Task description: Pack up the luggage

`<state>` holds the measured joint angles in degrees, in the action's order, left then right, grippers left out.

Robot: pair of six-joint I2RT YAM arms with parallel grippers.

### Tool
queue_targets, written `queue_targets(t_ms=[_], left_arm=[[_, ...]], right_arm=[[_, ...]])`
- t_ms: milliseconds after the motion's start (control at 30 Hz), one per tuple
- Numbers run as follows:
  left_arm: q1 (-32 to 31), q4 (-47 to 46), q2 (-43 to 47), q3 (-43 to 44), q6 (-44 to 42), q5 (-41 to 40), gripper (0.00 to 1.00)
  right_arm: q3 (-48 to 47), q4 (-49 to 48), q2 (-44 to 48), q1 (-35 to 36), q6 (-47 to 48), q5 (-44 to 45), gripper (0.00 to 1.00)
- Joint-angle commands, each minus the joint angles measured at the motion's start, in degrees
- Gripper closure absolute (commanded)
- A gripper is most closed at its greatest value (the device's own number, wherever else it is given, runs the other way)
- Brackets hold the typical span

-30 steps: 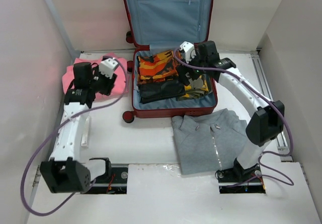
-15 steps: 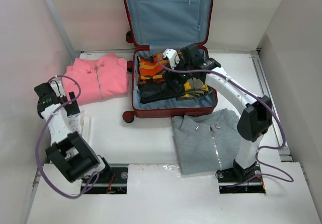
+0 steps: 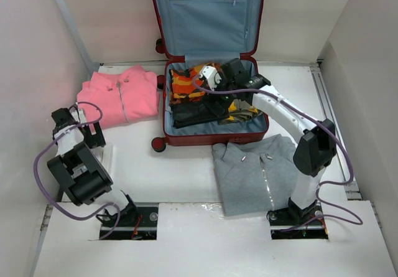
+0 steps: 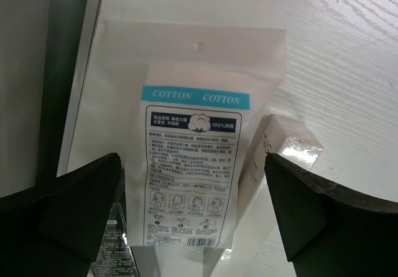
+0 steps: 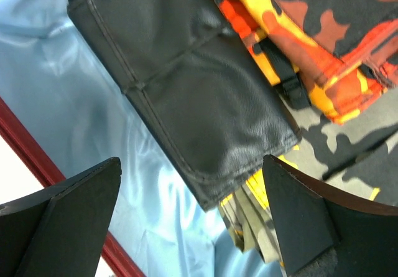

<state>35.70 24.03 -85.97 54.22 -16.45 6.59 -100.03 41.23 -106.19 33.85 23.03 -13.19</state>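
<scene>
Two pincers, either one holding anything?

Me: nope, both spread wide and empty. Left pincer (image 4: 193, 183) hangs over the cotton pack (image 4: 196, 140) on the counter (image 4: 348, 53). Right pincer (image 5: 191, 162) is over the black pouch (image 5: 186, 84) inside the luggage (image 3: 211, 139), which lies open at the back. I reckon my next move is to drop down and pinch that pack.

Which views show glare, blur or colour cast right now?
Top external: sharp, even light, a pink cast on the left wall beside the pink jacket. Left wrist: cotton packet print crisp, glare on the table. Right wrist: black pouch sharp, soft sheen on the blue lining.
</scene>
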Motion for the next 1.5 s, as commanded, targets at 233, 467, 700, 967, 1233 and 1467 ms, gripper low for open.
queue_targets(t_ms=[233, 467, 700, 967, 1233, 1467], left_arm=[[0.6, -1.5, -4.7, 1.9, -3.1, 0.0, 0.00], [0.6, 0.1, -6.5, 3.6, -5.2, 6.1, 0.55], [0.6, 3.7, -5.9, 9.8, -4.6, 10.8, 0.92], [-7.6, 10.9, 1.9, 21.4, -9.6, 15.2, 0.93], [-36.5, 16.6, -1.3, 39.6, -18.6, 24.2, 0.98], [-61.3, 21.9, -14.0, 50.3, -31.3, 18.1, 1.00]], right_arm=[[0.2, -0.2, 4.3, -0.1, 1.0, 2.8, 0.01], [-1.8, 1.0, 3.8, -0.1, 1.0, 4.6, 0.01], [-3.0, 2.2, 3.8, -0.6, 1.0, 5.7, 0.01], [-3.0, 2.2, 3.8, -3.2, 1.0, 4.6, 0.01], [0.4, -1.2, 8.7, -9.9, -0.1, 1.6, 0.01], [9.5, -3.7, 16.4, -14.8, -1.8, 2.7, 0.01]])
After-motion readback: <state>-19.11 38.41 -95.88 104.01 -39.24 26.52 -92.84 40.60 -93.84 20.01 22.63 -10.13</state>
